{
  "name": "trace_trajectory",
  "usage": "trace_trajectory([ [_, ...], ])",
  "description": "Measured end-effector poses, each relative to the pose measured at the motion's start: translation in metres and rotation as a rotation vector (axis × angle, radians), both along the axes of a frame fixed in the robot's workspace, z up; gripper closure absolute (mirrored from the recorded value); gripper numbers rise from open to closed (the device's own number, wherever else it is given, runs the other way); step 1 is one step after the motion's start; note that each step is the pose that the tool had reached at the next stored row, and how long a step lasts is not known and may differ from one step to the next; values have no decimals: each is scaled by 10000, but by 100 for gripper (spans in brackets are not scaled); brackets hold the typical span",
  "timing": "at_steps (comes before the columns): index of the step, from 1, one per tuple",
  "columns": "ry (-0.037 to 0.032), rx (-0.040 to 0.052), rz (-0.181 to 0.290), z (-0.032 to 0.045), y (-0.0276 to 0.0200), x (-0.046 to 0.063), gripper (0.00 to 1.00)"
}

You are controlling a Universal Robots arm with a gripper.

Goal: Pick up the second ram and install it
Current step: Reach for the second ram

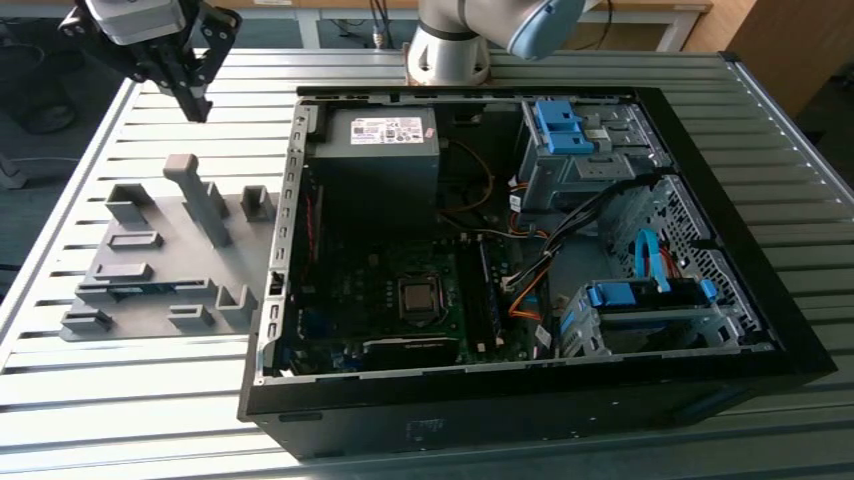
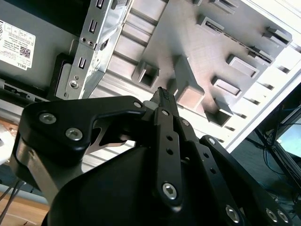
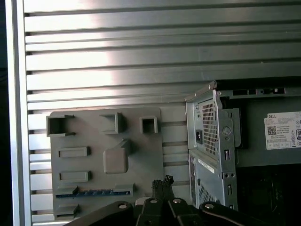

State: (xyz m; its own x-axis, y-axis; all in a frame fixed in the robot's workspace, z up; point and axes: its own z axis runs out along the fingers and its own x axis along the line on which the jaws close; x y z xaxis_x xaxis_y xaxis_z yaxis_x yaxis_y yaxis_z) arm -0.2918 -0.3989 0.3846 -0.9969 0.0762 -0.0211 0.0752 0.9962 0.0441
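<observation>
The second ram (image 3: 94,192) is a thin dark strip with a bluish edge, standing on edge in a slot of the grey fixture plate (image 3: 141,160). In the exterior view the second ram (image 1: 140,288) sits near the plate's (image 1: 174,260) front left. My gripper (image 1: 196,108) hangs high over the slatted table, near the plate's right side, well away from the ram. Its black fingers are pressed together with nothing between them, as both wrist views show the gripper (image 3: 162,181) (image 2: 162,94). The open computer case (image 1: 534,400) lies to the exterior view's right of the plate, its motherboard (image 1: 427,300) exposed.
Grey upright blocks, the tallest (image 1: 200,200), rise from the plate. Inside the case are the power supply (image 1: 380,140), blue drive cages (image 1: 574,130) (image 1: 641,295) and loose cables. The arm's base (image 1: 447,50) stands behind the case. The table edge runs along the exterior view's left.
</observation>
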Motion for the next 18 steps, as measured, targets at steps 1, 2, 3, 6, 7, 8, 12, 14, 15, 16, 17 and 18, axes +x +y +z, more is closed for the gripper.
trace_trajectory([
  [1,0,1,0,-1,0,-6,89],
  [2,0,1,0,-2,0,-12,89],
  [3,0,0,0,-2,0,-17,89],
  [6,2,0,0,-4,0,-32,89],
  [7,2,0,1,-5,0,-36,89],
  [8,3,1,0,-5,0,-41,89],
  [12,5,1,0,-8,0,-61,89],
  [14,6,1,0,-9,0,-71,89],
  [15,7,1,1,-10,0,-75,89],
  [16,7,0,0,-10,0,-80,89],
  [17,8,0,0,-11,0,-84,89],
  [18,8,1,0,-11,0,-88,89],
])
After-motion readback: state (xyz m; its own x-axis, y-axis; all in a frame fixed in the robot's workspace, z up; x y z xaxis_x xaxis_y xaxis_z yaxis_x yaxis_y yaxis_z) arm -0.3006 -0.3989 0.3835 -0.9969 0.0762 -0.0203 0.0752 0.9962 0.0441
